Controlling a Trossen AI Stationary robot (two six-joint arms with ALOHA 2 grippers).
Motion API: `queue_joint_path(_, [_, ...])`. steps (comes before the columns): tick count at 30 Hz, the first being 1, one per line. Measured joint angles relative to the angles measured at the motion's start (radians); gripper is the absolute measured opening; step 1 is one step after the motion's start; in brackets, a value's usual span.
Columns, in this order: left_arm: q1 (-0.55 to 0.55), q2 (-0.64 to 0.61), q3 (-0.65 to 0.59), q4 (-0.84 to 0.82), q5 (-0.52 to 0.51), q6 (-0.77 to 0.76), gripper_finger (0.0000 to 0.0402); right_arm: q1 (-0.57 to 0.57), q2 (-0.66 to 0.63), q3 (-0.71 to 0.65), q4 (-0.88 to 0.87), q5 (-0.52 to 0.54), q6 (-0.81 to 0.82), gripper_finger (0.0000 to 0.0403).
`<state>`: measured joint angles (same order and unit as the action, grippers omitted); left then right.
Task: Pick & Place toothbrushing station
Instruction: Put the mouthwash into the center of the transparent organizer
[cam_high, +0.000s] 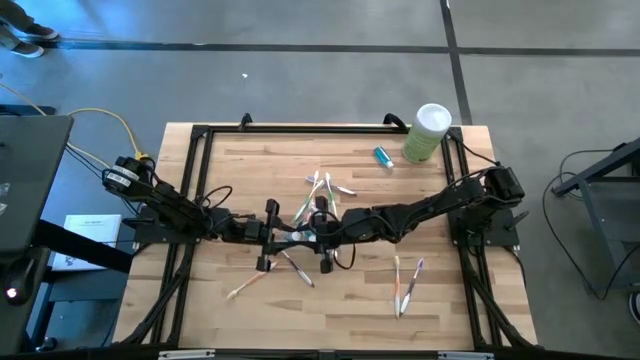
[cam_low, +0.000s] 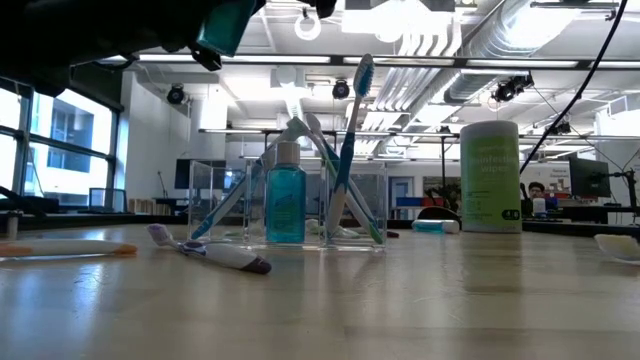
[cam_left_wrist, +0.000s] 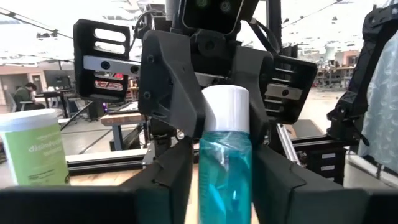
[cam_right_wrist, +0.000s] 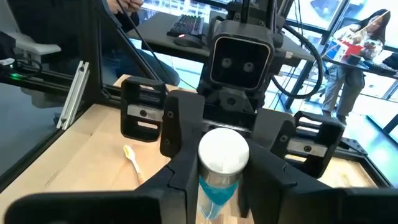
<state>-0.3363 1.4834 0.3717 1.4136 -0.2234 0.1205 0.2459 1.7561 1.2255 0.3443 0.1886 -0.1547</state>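
Mid-air handoff by the look of it: blue bottle (cam_left_wrist: 225, 155) pinched in the right gripper (cam_right_wrist: 221, 180) jaws, up near the clear cup (cam_low: 300, 235) mid-surface (brushes standing inside), left gripper (cam_left_wrist: 224, 186) jaws flanking it too, can't tell if gripping.

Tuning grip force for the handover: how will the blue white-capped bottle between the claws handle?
Between left claw and right claw, the bottle looks like smooth, clear plastic, so it may slip in a light pinch. It seems full of blue liquid, so it is probably heavy for its size. Being round, it would likely roll if dropped sideways.
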Motion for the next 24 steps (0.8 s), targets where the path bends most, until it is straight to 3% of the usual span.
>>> queue_joint_path(4, [-0.016, 0.0, 0.0, -0.003, -0.001, 0.01, 0.0175, 0.012, -0.012, 0.0, -0.048, 0.001, 0.012, 0.0087])
queue_joint_path(8, [-0.045, -0.001, 0.0, 0.002, -0.002, -0.012, 0.0197, 0.04, -0.028, 0.0, -0.137, 0.072, 0.056, 0.0087])
queue_joint_path(12, [-0.066, -0.001, 0.0, -0.006, -0.028, -0.091, 0.0202, 0.076, -0.044, -0.002, -0.252, 0.157, 0.109, 0.0087])
queue_joint_path(18, [-0.074, -0.001, -0.002, -0.058, -0.046, -0.094, 0.0202, 0.083, -0.044, -0.001, -0.38, 0.372, 0.19, 0.0087])
queue_joint_path(24, [-0.074, -0.001, -0.002, -0.086, -0.047, -0.118, 0.0203, 0.049, -0.045, 0.0, -0.408, 0.385, 0.259, 0.0087])
